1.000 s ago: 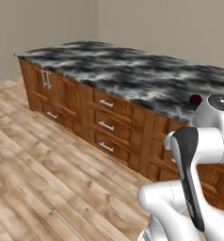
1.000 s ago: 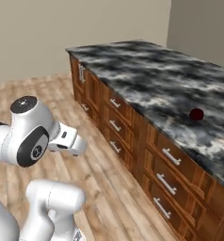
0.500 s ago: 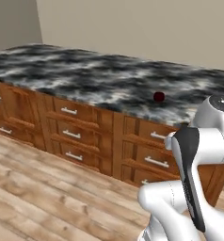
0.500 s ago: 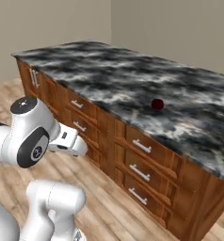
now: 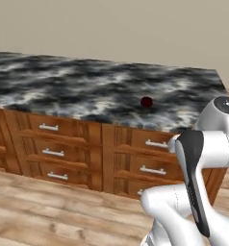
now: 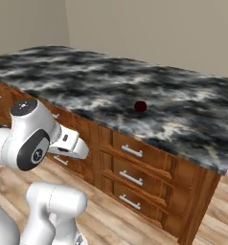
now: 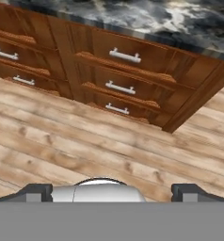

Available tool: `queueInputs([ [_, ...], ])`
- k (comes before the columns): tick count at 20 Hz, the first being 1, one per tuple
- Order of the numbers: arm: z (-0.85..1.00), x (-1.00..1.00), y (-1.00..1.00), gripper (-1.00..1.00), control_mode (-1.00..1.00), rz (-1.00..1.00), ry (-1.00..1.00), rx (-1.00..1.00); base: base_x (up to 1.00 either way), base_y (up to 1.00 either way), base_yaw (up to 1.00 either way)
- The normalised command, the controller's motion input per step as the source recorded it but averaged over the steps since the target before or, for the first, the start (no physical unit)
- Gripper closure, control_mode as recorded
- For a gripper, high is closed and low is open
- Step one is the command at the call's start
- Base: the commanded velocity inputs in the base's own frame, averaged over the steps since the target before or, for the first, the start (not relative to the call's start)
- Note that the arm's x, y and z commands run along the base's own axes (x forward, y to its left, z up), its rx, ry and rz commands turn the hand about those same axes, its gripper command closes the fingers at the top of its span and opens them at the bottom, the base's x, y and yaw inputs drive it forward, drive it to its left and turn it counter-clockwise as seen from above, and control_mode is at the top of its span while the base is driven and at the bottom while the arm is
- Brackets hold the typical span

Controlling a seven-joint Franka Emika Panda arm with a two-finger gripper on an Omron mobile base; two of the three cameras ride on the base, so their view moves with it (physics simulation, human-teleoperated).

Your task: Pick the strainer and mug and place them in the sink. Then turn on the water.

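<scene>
A beige wall ran across the top of both base views, behind a long dark marbled worktop [image 5: 87,86] on brown wooden drawer fronts [image 5: 54,144] with pale bar handles. The mug [image 5: 146,102], small and dark maroon, sat right of centre in the left base view, near the worktop's front edge but not at it; in the right base view it lay just above the middle of the frame [image 6: 140,106]. Bare marbled surface lay all around it. The worktop ended in a corner at the right of each base view, where the cabinet's end panel dropped to the floor.

A plank wooden floor [image 5: 49,211] filled the lower left of the left base view, open between the robot and the drawers. The white arm was folded at the lower right there, and at the lower left of the right base view, well short of the worktop.

In the hand view, the tool [image 7: 111,192] pointed down at floorboards below the drawers. Its two dark fingertips [image 7: 36,192] stood wide apart at the bottom edge, with nothing between them.
</scene>
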Motion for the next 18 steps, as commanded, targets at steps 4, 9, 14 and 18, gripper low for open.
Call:
queueInputs([
  [4, 0.00, 0.00, 0.00, -1.00, 1.00, 0.00, 0.00, 0.00, 0.56, 0.28, -0.42],
  [9, 0.00, 0.00, 0.00, -1.00, 1.00, 0.00, 0.00, 0.00, 0.56, 0.28, -0.41],
  [14, 0.00, 0.00, 0.00, -1.00, 1.00, 0.00, 0.00, 0.00, 0.61, 0.29, -0.39],
  [18, 0.00, 0.00, 0.00, -1.00, 1.00, 0.00, 0.00, 0.00, 0.49, 0.32, -0.32],
])
